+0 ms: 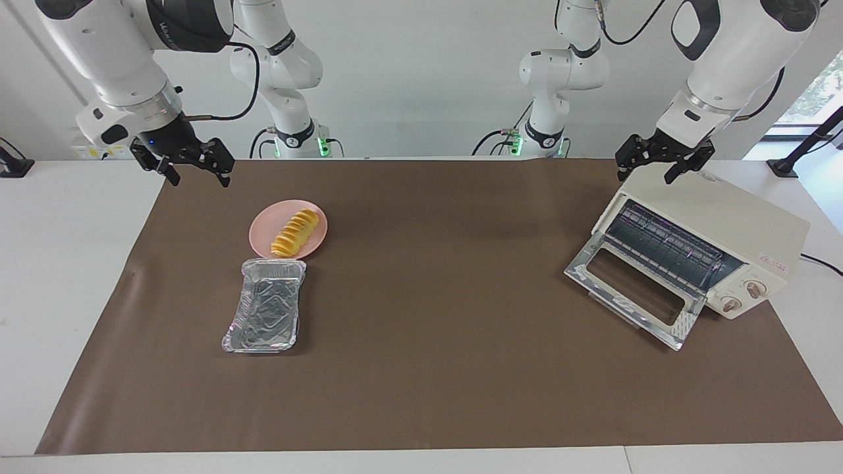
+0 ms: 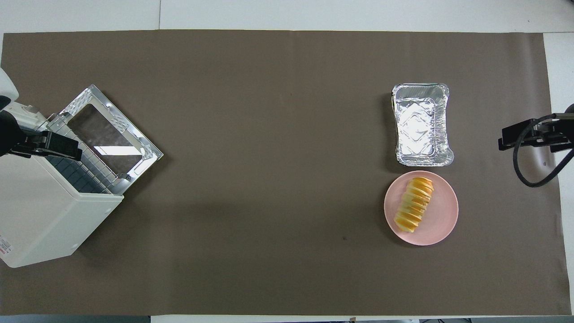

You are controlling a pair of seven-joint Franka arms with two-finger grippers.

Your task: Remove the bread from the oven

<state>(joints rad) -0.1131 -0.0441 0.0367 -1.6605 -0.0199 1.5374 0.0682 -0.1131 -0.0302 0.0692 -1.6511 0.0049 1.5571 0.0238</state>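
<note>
Right gripper (image 1: 195, 172): raised over the middle of the brown mat's (image 1: 428, 368) edge at the right arm's end of the table. Its jaws stand fully apart and hold nothing.

Small elongated golden-yellow ridged bread (image 1: 295, 232): lies on the round pink plate (image 1: 261, 227), at the right arm's end of the table, well apart from the oven. It is out of the oven.

Crinkled rectangular silver foil tray (image 1: 266, 315): sits just beside the plate, farther from the robots, its near rim almost touching the plate's edge. Nothing lies in it.

Boxy cream-white countertop toaster oven (image 1: 737, 224): stands at the left arm's end of the table, turned at an angle to the mat's edge. Its silver-framed glass door (image 1: 632, 289) hangs down open onto the mat. The dark wire rack (image 1: 665, 247) inside is visible and carries nothing.

Left gripper (image 1: 647, 170): raised over the oven's open front. Its jaws stand fully apart and hold nothing. In the overhead view one black finger shows above the oven's open front.
</note>
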